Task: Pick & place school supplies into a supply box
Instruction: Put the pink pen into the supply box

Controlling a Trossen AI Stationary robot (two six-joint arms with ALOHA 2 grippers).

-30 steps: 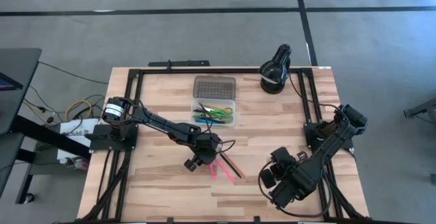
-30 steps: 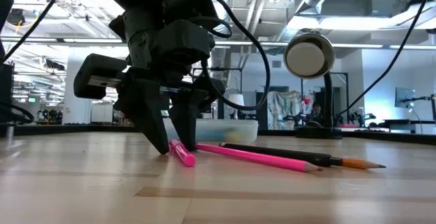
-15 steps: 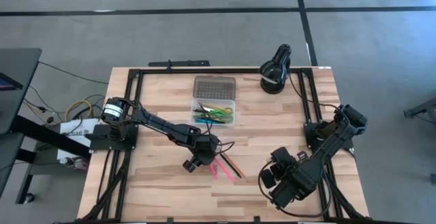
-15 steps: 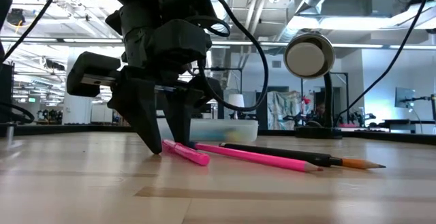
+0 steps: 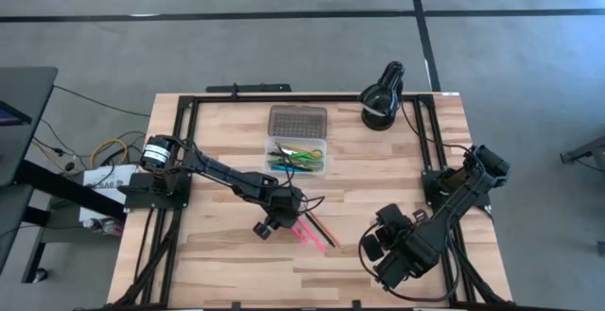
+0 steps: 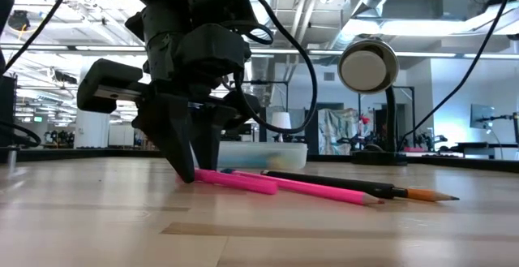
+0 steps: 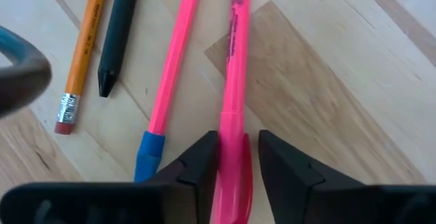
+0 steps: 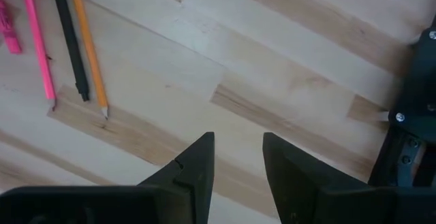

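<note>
Left wrist view: left gripper [image 7: 238,157] jaws closing on pink marker [image 7: 234,94].

Pink highlighter [image 7: 234,101] w/ dark print on barrel sits betw. black fingers of left gripper [image 7: 237,157]; beside it a pink pencil [image 7: 174,54] w/ blue cap, a black pencil [image 7: 117,26], and an orange-yellow pencil [image 7: 85,47] w/ silver ferrule & red-pink eraser. Table [image 5: 227,273] is pale blond wood in light/darker planks w/ black frame rails; supply box [image 5: 297,155] is clear w/ green, blue & yellow bits inside, its lid [image 5: 297,120] grey w/ dotted texture. Lamp [image 5: 382,95] is black w/ white face; right gripper [image 8: 238,157] black, floor grey w/ dark lines.
</note>
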